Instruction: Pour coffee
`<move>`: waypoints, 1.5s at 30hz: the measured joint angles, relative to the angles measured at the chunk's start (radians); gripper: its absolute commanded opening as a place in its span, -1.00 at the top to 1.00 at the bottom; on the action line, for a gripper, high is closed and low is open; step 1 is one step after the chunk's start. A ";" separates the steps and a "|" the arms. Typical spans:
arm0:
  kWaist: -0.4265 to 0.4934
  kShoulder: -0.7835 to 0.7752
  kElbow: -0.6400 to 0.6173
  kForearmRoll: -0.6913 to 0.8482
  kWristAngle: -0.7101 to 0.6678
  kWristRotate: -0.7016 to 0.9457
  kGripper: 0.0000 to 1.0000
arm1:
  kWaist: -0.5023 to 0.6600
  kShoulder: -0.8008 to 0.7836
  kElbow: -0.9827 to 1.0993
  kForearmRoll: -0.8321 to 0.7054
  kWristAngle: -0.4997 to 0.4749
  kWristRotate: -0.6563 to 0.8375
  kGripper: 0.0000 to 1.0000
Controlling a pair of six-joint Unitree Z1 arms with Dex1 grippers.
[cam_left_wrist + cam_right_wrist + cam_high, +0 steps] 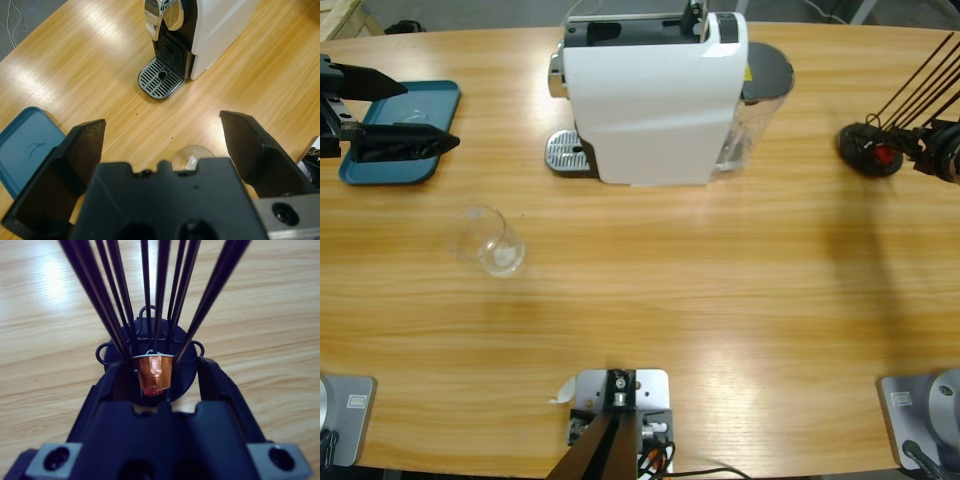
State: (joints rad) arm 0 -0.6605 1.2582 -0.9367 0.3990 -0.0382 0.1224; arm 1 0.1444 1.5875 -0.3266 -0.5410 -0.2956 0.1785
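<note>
High view: white coffee machine (655, 95) at the table's (720, 300) far middle, drip grate (565, 152) on its left side. Clear glass tumbler (488, 240) stands in front and to the left, well apart from the machine; it holds no coffee. Blue tray (405, 125) at far left. Left gripper (405, 110) hovers over the tray, jaws wide apart, holding nothing. Right gripper (155, 385) at the black wire capsule rack (870, 150), jaws apart on either side of an orange capsule (154, 372), apparently not clamped.
</note>
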 measured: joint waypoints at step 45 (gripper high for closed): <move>0.000 0.000 0.000 0.000 0.000 -0.011 -0.99 | 0.022 -0.008 0.024 0.004 -0.022 0.000 -0.03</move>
State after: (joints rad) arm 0 -0.6604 1.2582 -0.9366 0.3989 -0.0382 0.1112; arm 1 0.1666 1.5792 -0.3030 -0.5373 -0.3175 0.1785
